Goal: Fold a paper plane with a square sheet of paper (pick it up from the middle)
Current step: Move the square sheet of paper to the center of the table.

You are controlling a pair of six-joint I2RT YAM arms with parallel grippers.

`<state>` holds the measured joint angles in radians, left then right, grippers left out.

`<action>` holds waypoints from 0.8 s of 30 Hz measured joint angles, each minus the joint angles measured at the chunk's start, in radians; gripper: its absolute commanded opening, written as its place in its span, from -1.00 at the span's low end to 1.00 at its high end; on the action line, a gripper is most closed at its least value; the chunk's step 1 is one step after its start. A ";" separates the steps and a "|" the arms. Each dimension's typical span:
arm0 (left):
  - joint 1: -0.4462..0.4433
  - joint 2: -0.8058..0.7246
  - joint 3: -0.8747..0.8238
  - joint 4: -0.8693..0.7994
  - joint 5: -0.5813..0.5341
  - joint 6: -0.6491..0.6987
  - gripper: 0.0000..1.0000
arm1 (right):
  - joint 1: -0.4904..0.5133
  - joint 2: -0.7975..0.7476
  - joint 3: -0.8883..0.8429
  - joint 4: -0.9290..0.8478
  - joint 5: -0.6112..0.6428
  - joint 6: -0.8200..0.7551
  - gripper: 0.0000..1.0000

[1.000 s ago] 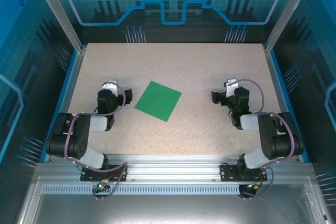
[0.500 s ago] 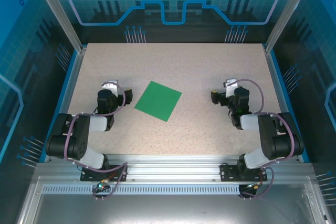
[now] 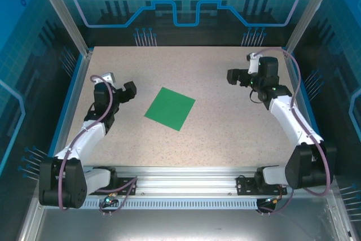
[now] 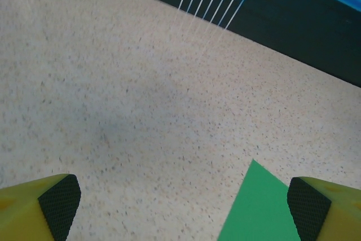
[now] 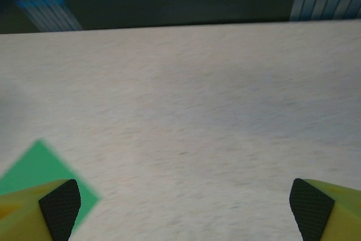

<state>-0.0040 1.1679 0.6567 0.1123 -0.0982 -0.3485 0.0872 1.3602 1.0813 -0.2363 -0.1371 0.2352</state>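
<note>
The square sheet of paper (image 3: pixel 170 108) is bright green and lies flat and unfolded on the speckled table, left of centre, turned like a diamond. My left gripper (image 3: pixel 128 90) hovers just left of the sheet's left corner, open, with nothing between its fingers. In the left wrist view the sheet's corner (image 4: pixel 262 210) shows beside the right finger of the left gripper (image 4: pixel 183 204). My right gripper (image 3: pixel 232 76) hangs far to the sheet's right, open and empty. The right wrist view catches a blurred green corner of the sheet (image 5: pixel 34 167) at the lower left of the right gripper (image 5: pixel 183 207).
The speckled table (image 3: pixel 214 134) is framed by blue side rails (image 3: pixel 75 86) and a dark back wall with blue markings (image 3: pixel 180 23). Aluminium posts (image 3: pixel 62 12) stand at the back corners. The arm bases sit on the rail at the near edge (image 3: pixel 180 176).
Both arms have stretched out from their folded poses. The left gripper went back and left, the right gripper back toward the far right. The sheet has not moved.
</note>
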 measured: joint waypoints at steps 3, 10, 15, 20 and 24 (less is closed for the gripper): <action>0.003 0.000 0.023 -0.090 0.045 -0.048 0.97 | 0.059 0.077 -0.008 -0.066 -0.124 0.082 0.99; 0.003 -0.019 -0.024 -0.171 0.147 -0.148 0.97 | 0.409 0.309 0.080 -0.173 -0.143 0.222 0.99; 0.003 -0.032 -0.055 -0.183 0.202 -0.193 0.97 | 0.570 0.491 0.277 -0.203 -0.090 0.299 0.95; 0.003 -0.109 -0.102 -0.196 0.226 -0.214 0.97 | 0.686 0.636 0.424 -0.230 -0.051 0.370 0.91; 0.003 -0.164 -0.112 -0.218 0.227 -0.230 0.97 | 0.736 0.732 0.502 -0.264 -0.034 0.407 0.89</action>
<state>-0.0006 1.0039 0.5449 -0.1055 0.1291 -0.5785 0.8230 2.0922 1.5837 -0.4999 -0.1711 0.6422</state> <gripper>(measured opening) 0.985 0.947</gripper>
